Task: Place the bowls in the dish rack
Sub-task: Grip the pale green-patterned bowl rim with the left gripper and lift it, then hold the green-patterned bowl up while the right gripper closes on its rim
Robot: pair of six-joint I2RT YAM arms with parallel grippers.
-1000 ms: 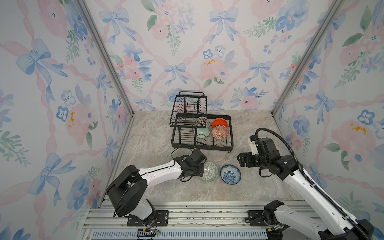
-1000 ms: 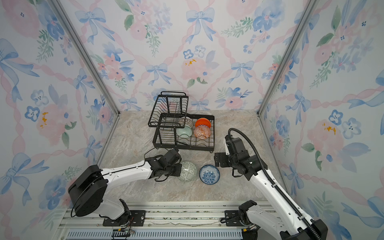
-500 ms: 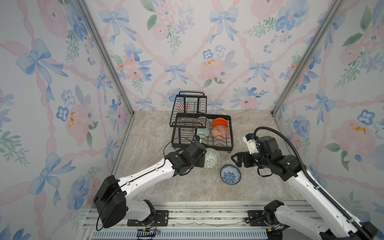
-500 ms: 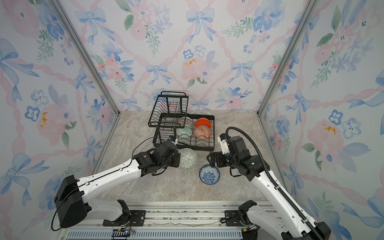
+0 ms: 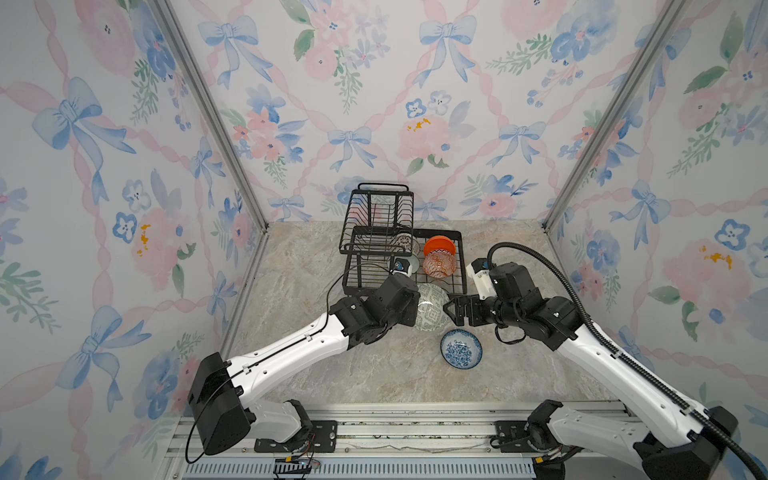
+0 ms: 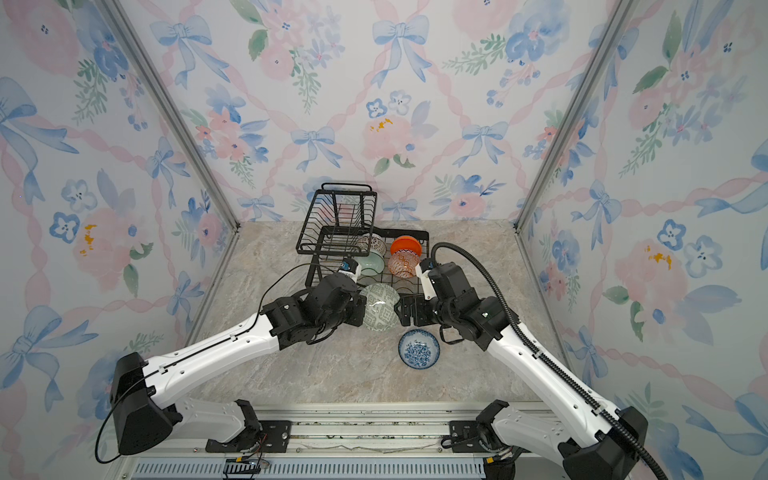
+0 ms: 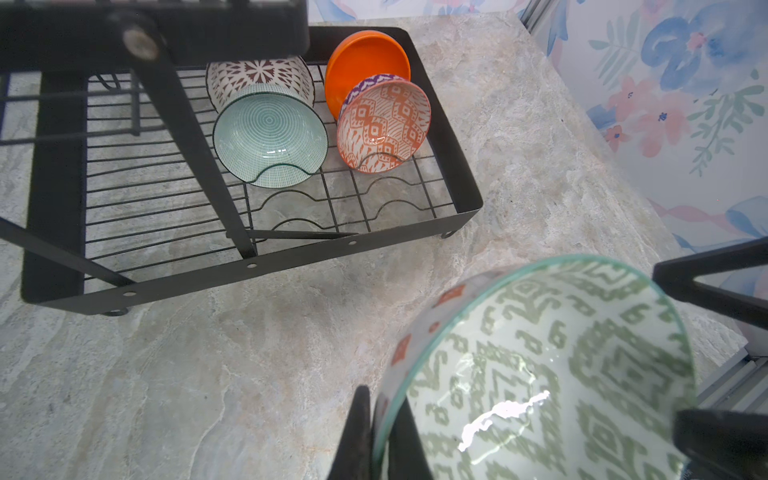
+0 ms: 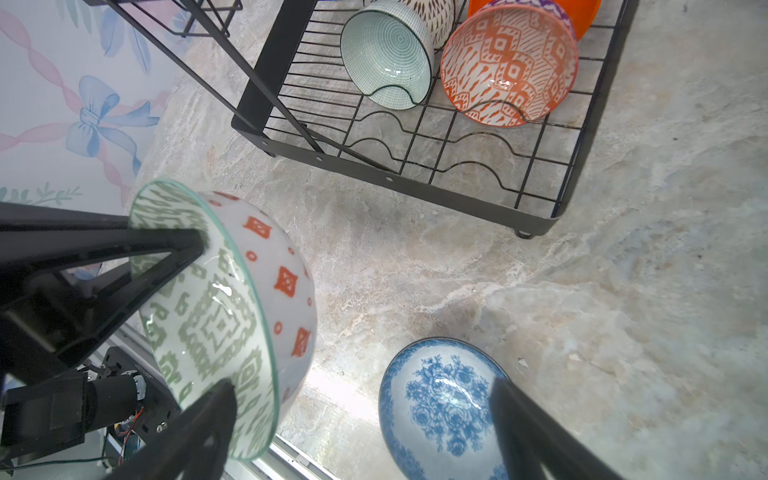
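Note:
The grey-green patterned bowl (image 5: 430, 307) (image 6: 380, 307) hangs on edge just in front of the dish rack (image 5: 462, 262) (image 6: 424, 241). My left gripper (image 5: 415, 309) (image 6: 360, 309) (image 7: 380, 399) is shut on its rim. My right gripper (image 5: 451, 309) (image 6: 401, 311) (image 8: 361, 386) stands open right beside this bowl (image 8: 224, 316). One finger lies over the bowl's patterned inside; touching or not, I cannot tell. The blue-white floral bowl (image 5: 461, 349) (image 6: 419, 348) (image 8: 440, 399) sits upright on the table below. In the rack's lower tray stand the mint bowl (image 7: 270, 133), the brown lattice bowl (image 7: 259, 75), the orange-white bowl (image 7: 382, 124) and the plain orange bowl (image 7: 365, 58).
The rack's raised upper basket (image 5: 378, 216) with its handle stands over the tray's left half. Bare wire slots (image 7: 374, 199) show in front of the racked bowls. Floral walls close in three sides. A metal rail (image 5: 374, 424) runs along the front edge.
My left arm has lifted the grey-green bowl off the table and carried it up toward the rack's front. My right gripper has moved left to the bowl's side, still open.

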